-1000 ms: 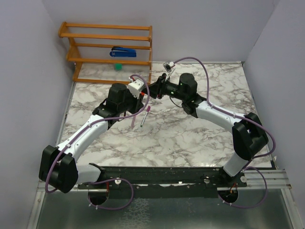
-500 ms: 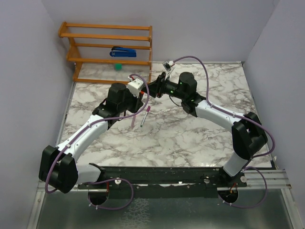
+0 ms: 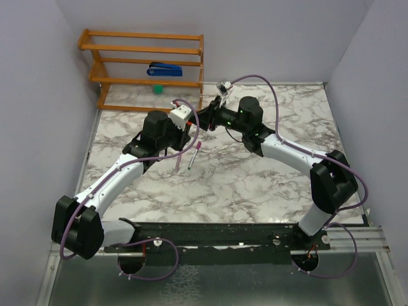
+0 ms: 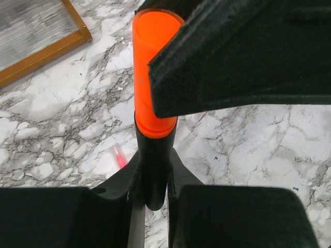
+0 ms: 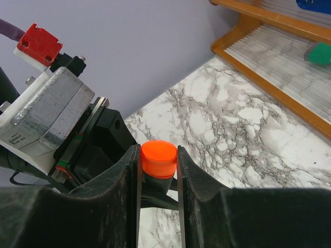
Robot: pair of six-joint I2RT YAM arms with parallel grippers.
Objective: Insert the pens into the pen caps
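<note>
My left gripper [image 4: 153,173] is shut on the lower body of the short black marker [image 4: 154,155]. The bright orange cap [image 4: 150,77] sits on the marker's upper end. My right gripper [image 5: 158,161] is shut on that orange cap [image 5: 158,154], with the black marker [image 5: 156,182] showing just beneath it. In the top view the two grippers meet above the table's back middle, left gripper [image 3: 190,129] against right gripper [image 3: 203,119]. On the table below lie a slim pink pen [image 3: 177,160] and a silver-grey pen [image 3: 192,159] with a magenta end [image 3: 199,146].
A wooden rack [image 3: 143,38] stands at the back left, holding a blue stapler [image 3: 164,68] and a small green block [image 3: 158,88]. A blurred pink piece [image 4: 119,155] lies on the marble table [image 3: 274,185] under the left gripper. Walls close in left, back and right.
The right arm has barely moved. Both grips are unchanged.
</note>
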